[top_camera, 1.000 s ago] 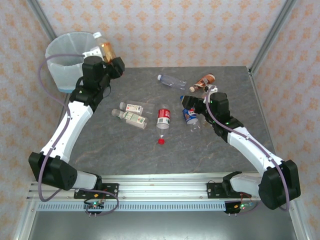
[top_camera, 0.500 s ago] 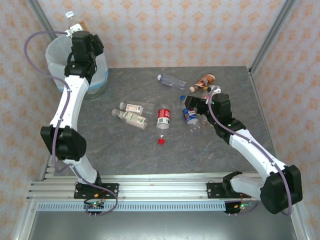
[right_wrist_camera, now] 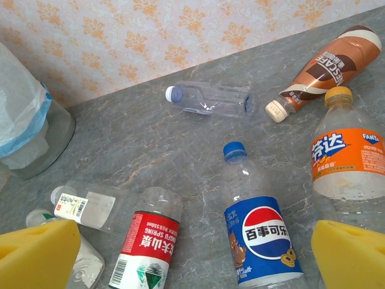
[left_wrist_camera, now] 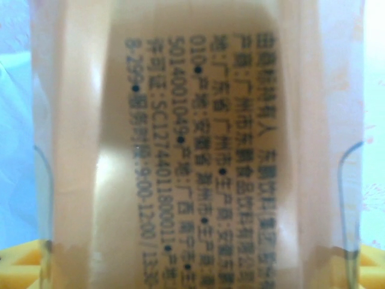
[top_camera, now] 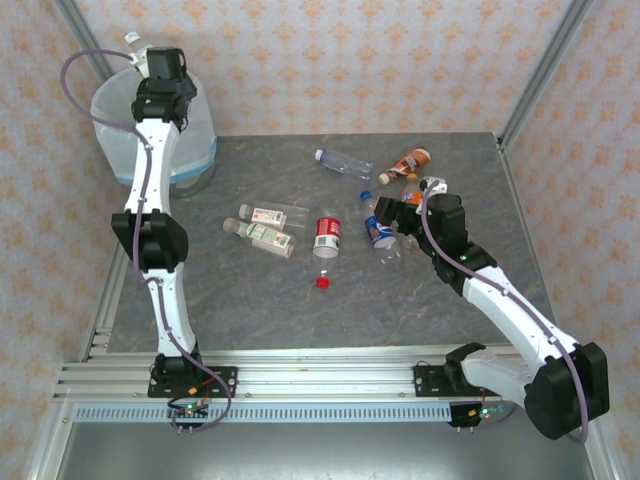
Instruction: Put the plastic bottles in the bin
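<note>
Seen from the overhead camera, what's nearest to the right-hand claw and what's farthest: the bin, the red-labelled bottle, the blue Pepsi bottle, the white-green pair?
Counting from the right gripper:
1. Blue Pepsi bottle, right beside the fingers.
2. Red-labelled bottle, mid-table, to its left.
3. White-green pair, further left.
4. Bin, far-left corner.

A bottle (left_wrist_camera: 78, 150) with a glossy orange label (left_wrist_camera: 204, 150) is held between the left pincer's (left_wrist_camera: 192, 271) matt yellow pads (left_wrist_camera: 18, 271). Ahead of the right pincer (right_wrist_camera: 194, 256), clear glossy plastic bottles (right_wrist_camera: 210, 99) are seen on a smooth, stone-patterned table (right_wrist_camera: 138, 150). To its left, the bin (right_wrist_camera: 30, 138) is lined with translucent plastic.
</note>
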You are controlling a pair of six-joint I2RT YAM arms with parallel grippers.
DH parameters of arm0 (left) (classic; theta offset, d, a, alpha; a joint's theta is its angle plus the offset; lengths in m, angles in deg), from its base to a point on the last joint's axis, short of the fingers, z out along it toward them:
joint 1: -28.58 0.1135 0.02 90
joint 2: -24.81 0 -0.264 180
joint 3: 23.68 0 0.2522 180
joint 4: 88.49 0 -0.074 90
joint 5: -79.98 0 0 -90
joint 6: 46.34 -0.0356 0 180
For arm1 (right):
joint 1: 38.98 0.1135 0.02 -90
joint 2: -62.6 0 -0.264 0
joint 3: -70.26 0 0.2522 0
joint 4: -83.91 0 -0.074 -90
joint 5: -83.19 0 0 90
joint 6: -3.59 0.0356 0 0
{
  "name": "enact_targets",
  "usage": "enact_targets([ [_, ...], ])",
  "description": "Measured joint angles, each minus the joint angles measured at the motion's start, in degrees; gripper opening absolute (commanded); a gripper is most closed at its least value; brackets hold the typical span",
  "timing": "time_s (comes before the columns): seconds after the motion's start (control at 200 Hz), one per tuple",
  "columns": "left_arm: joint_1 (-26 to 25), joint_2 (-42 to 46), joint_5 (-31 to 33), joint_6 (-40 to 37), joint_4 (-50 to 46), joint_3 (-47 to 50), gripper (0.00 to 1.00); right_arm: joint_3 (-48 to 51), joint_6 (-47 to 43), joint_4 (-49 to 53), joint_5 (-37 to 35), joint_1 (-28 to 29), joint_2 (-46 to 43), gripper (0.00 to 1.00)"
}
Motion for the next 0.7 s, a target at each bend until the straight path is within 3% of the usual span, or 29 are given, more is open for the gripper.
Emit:
enact_targets([
  [0.195, 0.0, -2.3, -0.7, 1.5, -3.6, -1.6, 0.83, 0.2, 0.0, 1.0, -0.3, 0.0, -0.2, 0.99],
  [0.701, 0.0, -1.2, -8.6, 2.5, -6.2, -2.2, 0.88, 1.6, 0.1, 1.3, -1.7, 0.0, -0.3, 0.99],
])
